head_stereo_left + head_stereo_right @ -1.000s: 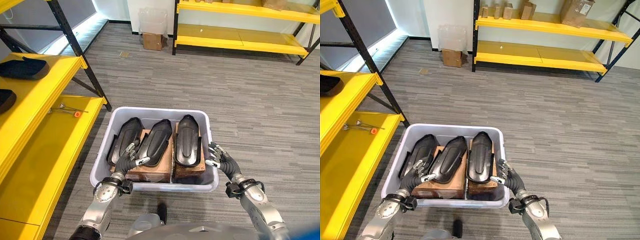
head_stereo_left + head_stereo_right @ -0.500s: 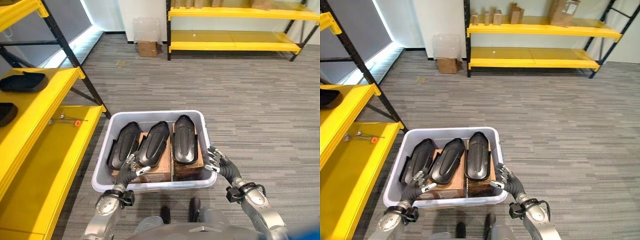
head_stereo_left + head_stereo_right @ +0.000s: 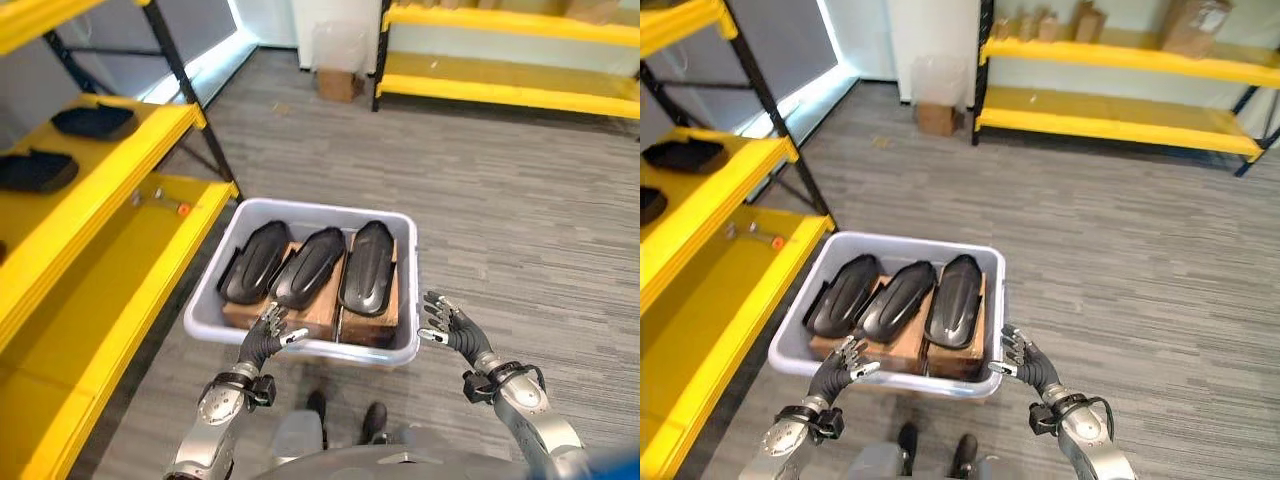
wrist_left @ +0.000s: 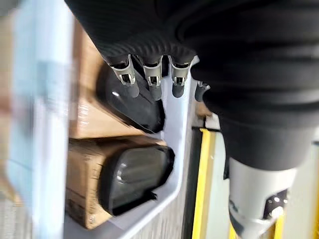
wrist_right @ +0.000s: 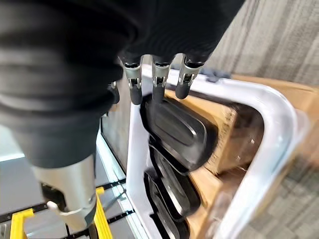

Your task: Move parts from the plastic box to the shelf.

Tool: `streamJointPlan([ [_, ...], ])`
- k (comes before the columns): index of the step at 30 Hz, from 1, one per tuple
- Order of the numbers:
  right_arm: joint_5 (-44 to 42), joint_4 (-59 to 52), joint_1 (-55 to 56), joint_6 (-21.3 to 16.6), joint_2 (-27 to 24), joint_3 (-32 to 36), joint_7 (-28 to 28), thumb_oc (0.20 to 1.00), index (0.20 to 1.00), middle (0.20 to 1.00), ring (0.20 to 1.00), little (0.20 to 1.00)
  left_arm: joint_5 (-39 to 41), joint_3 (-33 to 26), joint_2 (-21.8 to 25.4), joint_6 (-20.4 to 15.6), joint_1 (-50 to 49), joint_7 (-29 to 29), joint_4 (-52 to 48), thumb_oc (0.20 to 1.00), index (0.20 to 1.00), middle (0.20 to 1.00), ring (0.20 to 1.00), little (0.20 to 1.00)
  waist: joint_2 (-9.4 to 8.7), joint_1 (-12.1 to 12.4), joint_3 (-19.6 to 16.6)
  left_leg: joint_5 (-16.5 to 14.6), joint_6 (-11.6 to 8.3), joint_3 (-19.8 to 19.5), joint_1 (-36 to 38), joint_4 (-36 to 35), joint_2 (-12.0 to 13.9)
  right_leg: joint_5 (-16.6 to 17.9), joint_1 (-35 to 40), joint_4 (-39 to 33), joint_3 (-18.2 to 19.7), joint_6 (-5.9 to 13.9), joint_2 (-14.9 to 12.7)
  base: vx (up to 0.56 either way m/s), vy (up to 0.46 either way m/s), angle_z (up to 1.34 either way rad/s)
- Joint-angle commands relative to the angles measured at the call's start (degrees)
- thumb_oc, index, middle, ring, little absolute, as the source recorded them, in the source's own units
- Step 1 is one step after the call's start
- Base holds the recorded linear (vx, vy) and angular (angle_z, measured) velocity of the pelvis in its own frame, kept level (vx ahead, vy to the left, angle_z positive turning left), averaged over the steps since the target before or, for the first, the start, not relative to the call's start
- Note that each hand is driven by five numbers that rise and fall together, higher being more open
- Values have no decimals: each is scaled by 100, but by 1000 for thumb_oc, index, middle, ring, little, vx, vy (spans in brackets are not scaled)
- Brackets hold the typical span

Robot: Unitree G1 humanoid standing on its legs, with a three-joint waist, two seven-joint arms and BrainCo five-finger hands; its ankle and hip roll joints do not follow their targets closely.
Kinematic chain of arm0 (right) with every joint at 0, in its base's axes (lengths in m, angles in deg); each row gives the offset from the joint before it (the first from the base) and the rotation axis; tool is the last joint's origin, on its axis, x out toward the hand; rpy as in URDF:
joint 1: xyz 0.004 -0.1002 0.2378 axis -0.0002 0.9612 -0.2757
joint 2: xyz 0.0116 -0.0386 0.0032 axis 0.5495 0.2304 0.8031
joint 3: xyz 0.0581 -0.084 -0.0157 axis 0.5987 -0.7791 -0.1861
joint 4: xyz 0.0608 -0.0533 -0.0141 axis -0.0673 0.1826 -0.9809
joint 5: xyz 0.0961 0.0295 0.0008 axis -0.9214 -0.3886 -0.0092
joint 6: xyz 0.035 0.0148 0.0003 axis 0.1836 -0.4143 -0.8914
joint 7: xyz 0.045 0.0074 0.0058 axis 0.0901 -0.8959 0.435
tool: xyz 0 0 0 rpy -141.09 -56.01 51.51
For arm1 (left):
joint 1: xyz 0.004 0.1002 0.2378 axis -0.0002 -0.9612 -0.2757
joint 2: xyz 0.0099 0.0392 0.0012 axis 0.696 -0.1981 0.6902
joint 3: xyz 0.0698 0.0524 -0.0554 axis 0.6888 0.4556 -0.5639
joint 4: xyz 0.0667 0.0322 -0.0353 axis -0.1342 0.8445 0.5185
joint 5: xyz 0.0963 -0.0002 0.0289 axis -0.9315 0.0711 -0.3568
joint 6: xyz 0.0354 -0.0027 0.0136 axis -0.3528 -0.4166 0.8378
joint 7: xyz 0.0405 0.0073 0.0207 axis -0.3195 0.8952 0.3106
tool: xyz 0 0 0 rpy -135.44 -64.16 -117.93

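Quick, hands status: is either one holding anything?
Left hand: open, fingers relaxed at the near rim of the plastic box, holding nothing.
Right hand: open beside the box's near right corner, holding nothing.

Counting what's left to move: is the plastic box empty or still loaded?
Loaded. The plastic box holds three black parts side by side on brown cardboard boxes.

One pale grey plastic box [image 3: 402,350] sits on a cardboard box. Three black parts lie in it side by side — one at 9 o'clock [image 3: 255,262], one in the middle [image 3: 310,267], one at 3 o'clock [image 3: 366,268] — on two brown cardboard boxes [image 3: 318,316]. Two more black parts [image 3: 92,121] rest on the yellow shelf [image 3: 140,150] at 10 o'clock. One small cardboard box [image 3: 336,84] stands at 12 o'clock.
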Motion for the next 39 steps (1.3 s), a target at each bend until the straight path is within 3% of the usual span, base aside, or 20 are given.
streamJointPlan([
  [1,-226,-332,-102,-306,12,103,27,1000,1000,1000,1000,1000,71,-141,203,-306,140,-45,-250,1000,1000,1000,1000,1000,-112,-152,-185,52,-141,-169,215,-106,597,-145,532,-76,510,762,-429,74,170,15],
  [4,-290,-296,-55,-313,-8,137,76,1000,1000,1000,1000,1000,100,-104,128,-274,166,-106,-238,1000,1000,1000,1000,1000,27,-225,-297,703,-435,-276,520,-918,1368,-206,457,-9,495,902,-567,85,199,5],
  [7,-291,-249,-52,-324,-40,197,129,1000,1000,1000,1000,1000,52,-52,103,-265,197,-117,-252,1000,1000,1000,1000,1000,155,-259,-311,1178,-635,-335,520,-1248,1724,-219,436,51,530,1046,-678,69,222,-1],
  [8,-306,-244,-56,-301,-41,207,113,1000,1000,1000,1000,1000,95,-57,84,-286,200,-80,-227,1000,1000,1000,1000,1000,253,-238,-341,898,-672,-588,636,-1214,1529,-197,412,108,645,1106,-731,82,262,-18],
  [9,-306,-245,-54,-301,-42,209,113,1000,1000,1000,1000,1000,95,-55,82,-287,201,-79,-224,1000,1000,1000,1000,1000,251,-238,-338,882,-668,-591,631,-1194,1524,-200,417,109,644,1111,-737,172,388,-31],
  [10,-251,-290,-35,-311,12,323,106,1000,1000,1000,1000,1000,132,-43,100,-316,285,-36,-193,1000,1000,1000,1000,1000,329,-350,-434,471,-686,-178,754,-1354,1338,-108,504,134,646,1228,-965,168,376,-20],
  [17,-256,-331,1,-281,277,346,117,1000,1000,1000,1000,1000,82,-92,400,-375,412,-98,-252,1000,1000,1000,1000,1000,151,-290,-513,44,-392,122,906,-1415,744,302,472,110,828,1615,-1529,88,260,-7],
  [24,-175,-398,60,-263,328,358,85,1000,1000,1000,1000,1000,10,-190,430,-398,355,-109,-329,1000,1000,1000,1000,1000,25,-305,-609,-33,-298,272,1056,-1636,562,585,488,-122,859,1755,-1656,48,68,-10],
  [32,59,-267,-216,-347,315,389,231,1000,1000,1000,1000,1000,77,-170,455,-441,413,-67,-536,1000,1000,1000,1000,1000,-10,-299,-597,5,-325,381,1048,-1748,589,557,450,-370,834,1746,-1623,20,-4,-5],
  [39,259,72,-1267,-543,315,242,732,1000,1000,1000,1000,1000,355,67,491,-569,798,-136,-777,1000,1000,1000,1000,1000,87,-212,-132,211,-408,341,371,-1622,654,689,-32,-490,754,1705,-1628,-111,-33,1],
])
